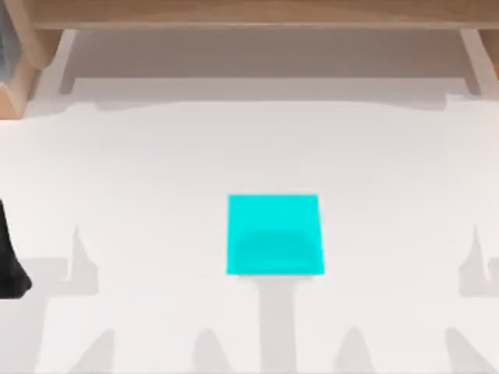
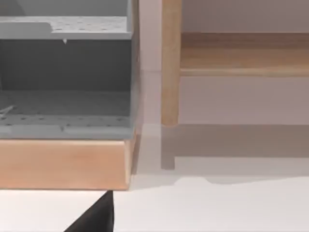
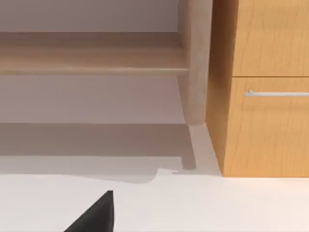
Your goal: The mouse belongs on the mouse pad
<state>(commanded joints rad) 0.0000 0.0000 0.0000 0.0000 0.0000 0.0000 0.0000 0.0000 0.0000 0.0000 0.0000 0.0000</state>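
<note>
left arm: a black part (image 1: 11,261) is cut off by the top view's left edge, low on the counter's (image 1: 156,156) left side; how its hand stands cannot be told.
left hand: a black wedge (image 2: 94,217) runs off the left wrist view's lower edge; fingers cannot be made out.
right hand: a like black wedge (image 3: 94,216) is cut by the right wrist view's lower edge; open or closed cannot be told.
grey shelf unit (image 2: 65,72): cropped at the left wrist view's edge.
wooden cabinet (image 3: 265,96): cropped at the right wrist view's edge; its handle (image 3: 277,93) runs out of frame.
</note>
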